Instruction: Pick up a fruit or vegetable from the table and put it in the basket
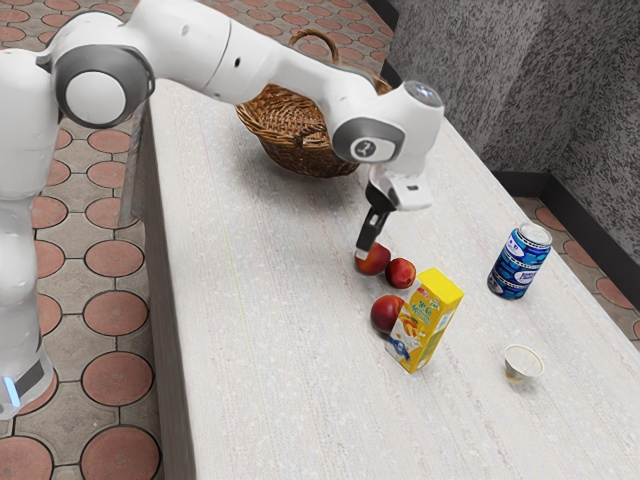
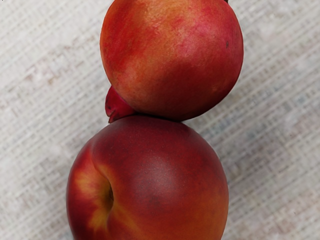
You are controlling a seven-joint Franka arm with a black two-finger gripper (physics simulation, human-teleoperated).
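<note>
My gripper is by the nectarine, spread or closed I can't tell; the pomegranate touches it, so gripping may jam or roll both.

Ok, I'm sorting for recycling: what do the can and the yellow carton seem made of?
The can seems printed metal, fairly smooth, judging by its silvery top. The carton looks like smooth printed card, going by its crisp edges and flat sides; any inner lining is hidden.
</note>
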